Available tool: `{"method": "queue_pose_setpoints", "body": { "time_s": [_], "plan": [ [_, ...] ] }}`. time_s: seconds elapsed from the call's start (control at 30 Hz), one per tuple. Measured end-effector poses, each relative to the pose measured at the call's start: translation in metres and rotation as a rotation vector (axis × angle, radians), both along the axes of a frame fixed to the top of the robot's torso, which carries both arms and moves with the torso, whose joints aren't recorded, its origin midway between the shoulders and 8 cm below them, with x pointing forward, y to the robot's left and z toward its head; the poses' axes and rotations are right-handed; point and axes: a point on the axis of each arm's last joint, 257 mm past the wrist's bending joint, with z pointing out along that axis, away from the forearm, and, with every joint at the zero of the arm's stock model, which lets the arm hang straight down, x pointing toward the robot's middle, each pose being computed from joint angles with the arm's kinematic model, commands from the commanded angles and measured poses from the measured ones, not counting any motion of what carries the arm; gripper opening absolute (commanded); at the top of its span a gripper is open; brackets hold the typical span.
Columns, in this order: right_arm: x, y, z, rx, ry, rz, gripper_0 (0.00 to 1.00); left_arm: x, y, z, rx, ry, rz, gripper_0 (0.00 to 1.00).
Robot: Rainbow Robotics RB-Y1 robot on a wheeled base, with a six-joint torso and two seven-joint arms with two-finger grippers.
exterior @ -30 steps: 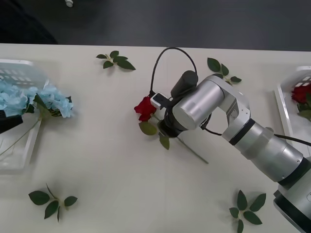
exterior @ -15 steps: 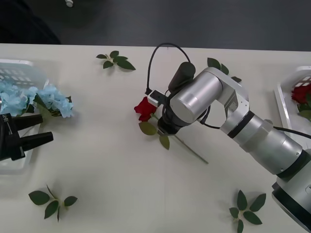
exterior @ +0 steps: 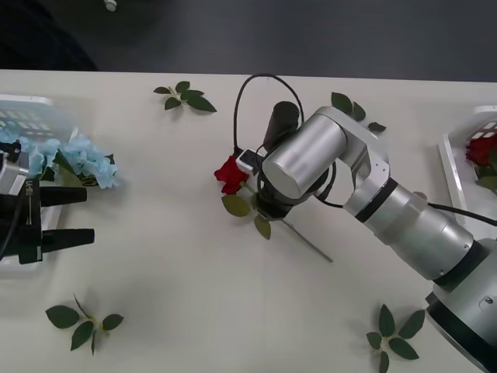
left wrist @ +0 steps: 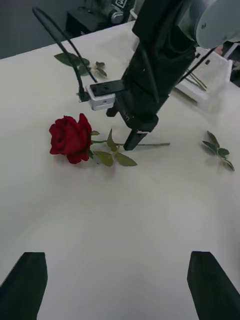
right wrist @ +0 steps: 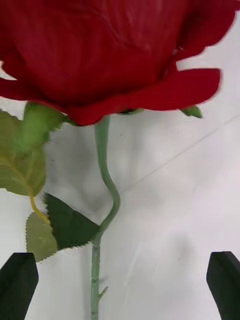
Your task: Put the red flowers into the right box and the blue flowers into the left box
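One red rose (exterior: 231,174) lies mid-counter (exterior: 194,295), its stem between the spread fingers of the right end effector (left wrist: 136,140), which grips nothing. The left end effector (exterior: 74,215), open and empty, hovers beside the left box (exterior: 23,116) holding blue flowers (exterior: 81,159).

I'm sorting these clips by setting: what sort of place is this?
Probably a robotics lab or test room set up for a sorting exercise: a plain white table holding artificial flowers, like the red rose under the open right gripper, white plastic baskets at the sides, and dark equipment behind.
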Motion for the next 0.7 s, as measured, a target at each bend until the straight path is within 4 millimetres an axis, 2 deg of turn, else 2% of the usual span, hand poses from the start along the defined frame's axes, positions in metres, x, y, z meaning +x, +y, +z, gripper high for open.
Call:
{"method": "queue_pose_setpoints", "body": {
  "time_s": [0.3,0.47,0.57,0.7],
  "plan": [
    [-0.014,0.004,-0.002,-0.069,0.025,-0.022,1.0,0.013,0.008,0.022,0.04,-0.067,-0.005,0.83],
    [-0.029,-0.007,-0.006,-0.111,0.068,-0.031,1.0,0.022,0.011,0.023,0.07,-0.078,0.008,0.83],
    [-0.035,-0.007,-0.009,-0.108,0.063,-0.027,1.0,0.026,0.012,0.024,0.086,-0.085,0.015,0.83],
    [-0.045,-0.012,-0.02,-0.112,0.067,-0.036,1.0,0.029,0.013,0.025,0.094,-0.089,0.019,0.83]
  ]
}}
